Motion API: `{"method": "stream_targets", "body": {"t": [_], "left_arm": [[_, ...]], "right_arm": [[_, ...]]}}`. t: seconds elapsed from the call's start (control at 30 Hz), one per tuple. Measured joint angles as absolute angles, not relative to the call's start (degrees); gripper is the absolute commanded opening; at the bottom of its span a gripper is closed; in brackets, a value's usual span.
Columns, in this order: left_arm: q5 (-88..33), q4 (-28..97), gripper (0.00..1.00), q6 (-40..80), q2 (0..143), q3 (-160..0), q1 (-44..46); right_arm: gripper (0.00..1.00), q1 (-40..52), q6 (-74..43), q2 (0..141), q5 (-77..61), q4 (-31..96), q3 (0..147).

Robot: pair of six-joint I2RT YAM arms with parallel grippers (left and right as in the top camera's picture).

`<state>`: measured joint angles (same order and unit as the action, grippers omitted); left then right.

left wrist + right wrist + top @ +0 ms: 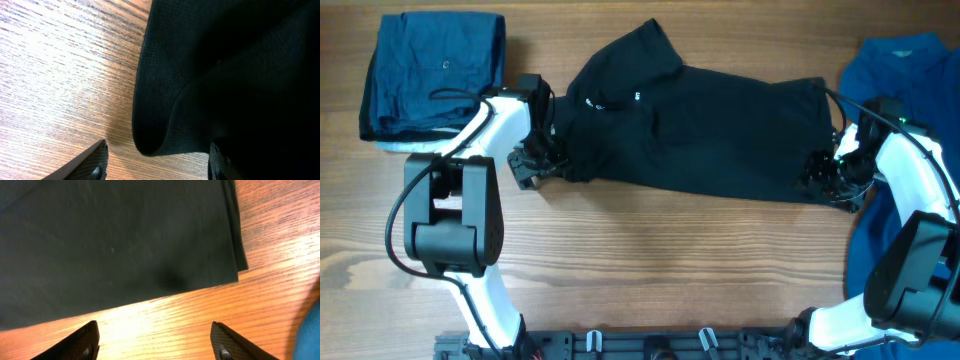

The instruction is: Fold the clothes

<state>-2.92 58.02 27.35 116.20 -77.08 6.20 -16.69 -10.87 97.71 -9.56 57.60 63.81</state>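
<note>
The black polo [700,130] lies folded lengthwise across the middle of the table, with its collar end to the left. My left gripper [532,165] sits at that left end. In the left wrist view it [157,169] stands open, and a rounded fold of the black polo [210,75] hangs just ahead of its fingers [95,162], not pinched. At the polo's right end is my right gripper [825,180]. In the right wrist view it [156,342] is open over bare wood, with the polo's hem corner [150,240] lying flat just beyond.
A folded navy garment [432,75] lies at the back left, close to my left arm. A bright blue shirt [905,70] is spread at the right edge under my right arm and shows as a blue sliver [309,335]. Wooden table [670,270] runs along the front.
</note>
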Motion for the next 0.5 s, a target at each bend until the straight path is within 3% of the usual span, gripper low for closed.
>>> {"method": "stream_targets", "body": {"t": [0.17,0.27,0.5], "left_arm": [[-2.9,58.0,0.68,27.3,116.2,-77.1,6.2],[-2.9,58.0,0.69,27.3,116.2,-77.1,6.2],[-2.9,58.0,0.71,27.3,116.2,-77.1,6.2]], "right_arm": [[0.71,-16.7,-11.3,97.7,-6.4,53.3,63.5],[0.63,-16.7,-11.5,97.7,-4.2,52.1,63.5],[0.58,-16.7,-12.8,99.4,1.6,49.6,63.4]]}}
